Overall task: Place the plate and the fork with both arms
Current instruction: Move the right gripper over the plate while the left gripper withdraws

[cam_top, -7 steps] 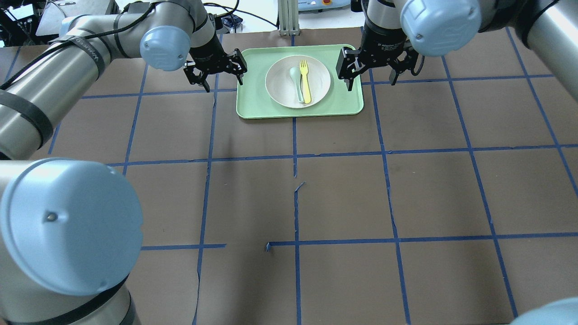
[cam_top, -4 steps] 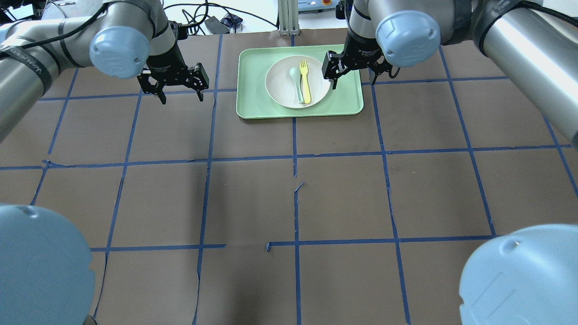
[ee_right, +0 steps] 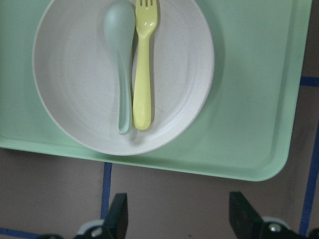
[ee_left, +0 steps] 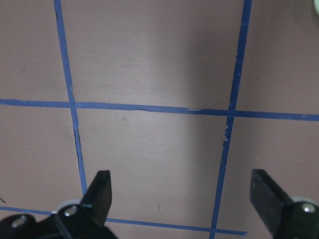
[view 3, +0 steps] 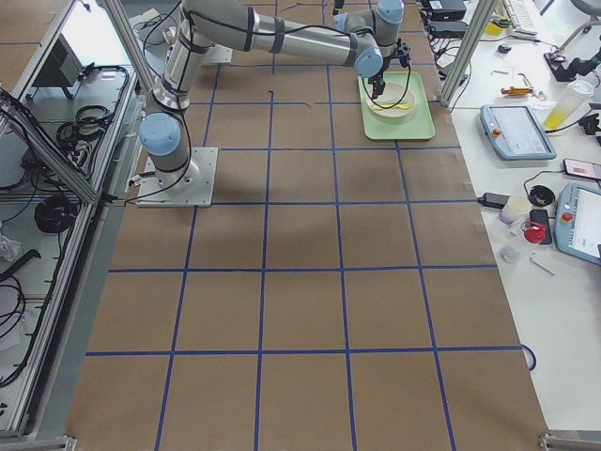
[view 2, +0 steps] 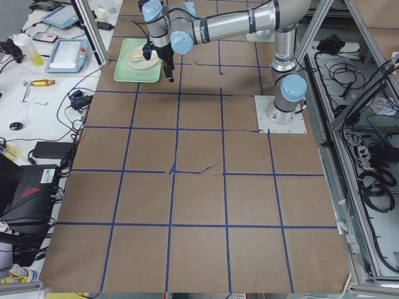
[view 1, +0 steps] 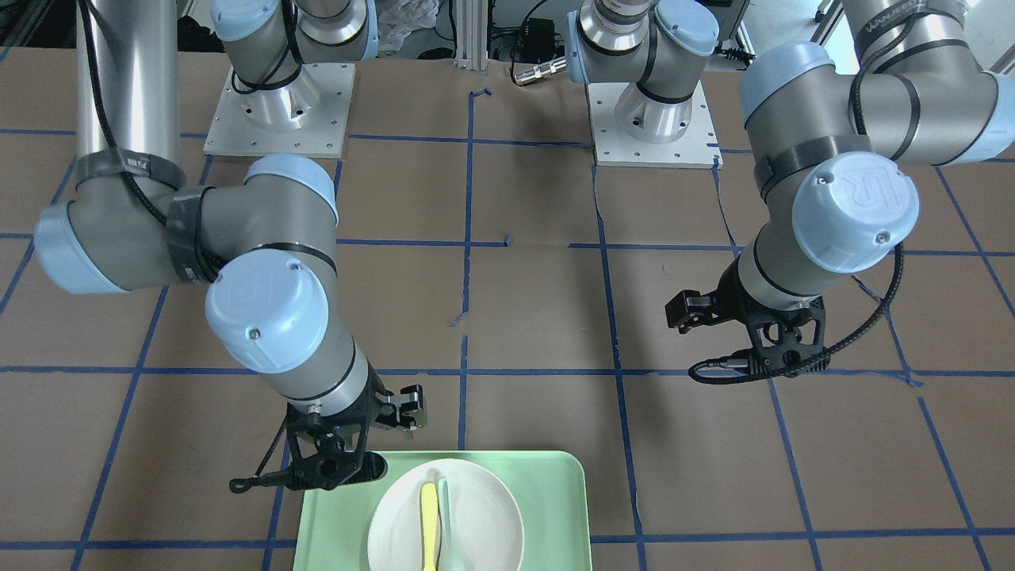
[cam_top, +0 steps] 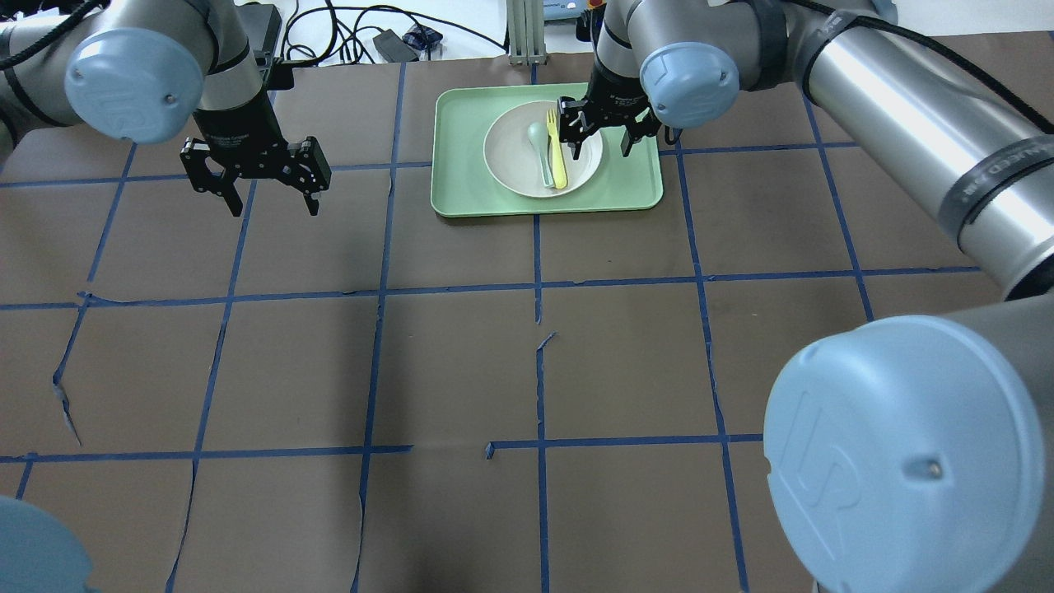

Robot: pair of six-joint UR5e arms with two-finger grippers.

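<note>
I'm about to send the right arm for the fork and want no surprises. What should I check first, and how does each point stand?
1. Right gripper open: ok.
2. Left gripper open over bare table, apart from the tray: ok.
3. Fork lying flat in the plate, fully visible: ok.
4. Fork clear of the spoon: not ok; they lie side by side, about touching.
5. Plate seated inside the tray: ok.
6. Right gripper lined up over the fork: cannot tell.

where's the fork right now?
Overhead view: the fork lies on the plate in the green tray, far middle of the table, just right of the spoon.
</note>
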